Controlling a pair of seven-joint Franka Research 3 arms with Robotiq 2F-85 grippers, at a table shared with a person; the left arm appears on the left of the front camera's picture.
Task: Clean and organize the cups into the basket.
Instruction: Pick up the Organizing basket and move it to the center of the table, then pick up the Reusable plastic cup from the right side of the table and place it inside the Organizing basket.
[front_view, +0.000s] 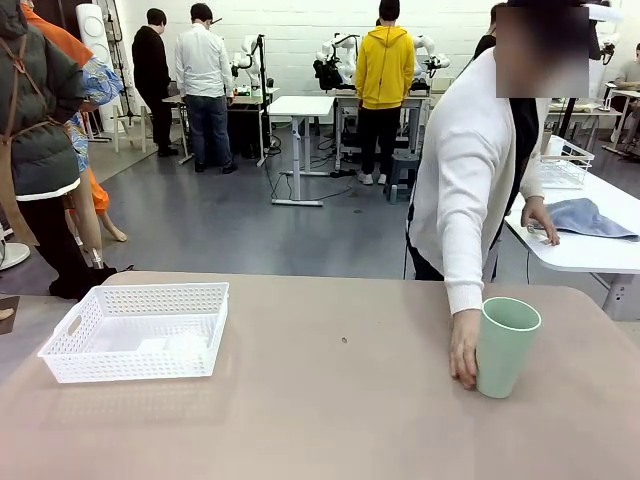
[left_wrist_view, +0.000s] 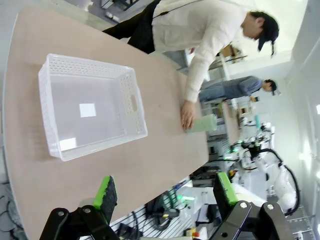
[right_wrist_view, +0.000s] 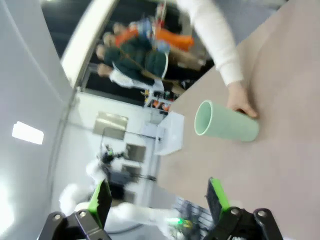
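Table with basket and cup

The basket is sitting on the table ahead of the left gripper, off toward one finger. The cup is standing on the table ahead of the right gripper. A person's hand is touching its far side. From the left gripper, the cup is standing well beyond the basket.

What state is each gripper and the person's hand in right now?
Left gripper: open, empty.
Right gripper: open, empty.
Person's hand: on the side of the upright mint green cup.
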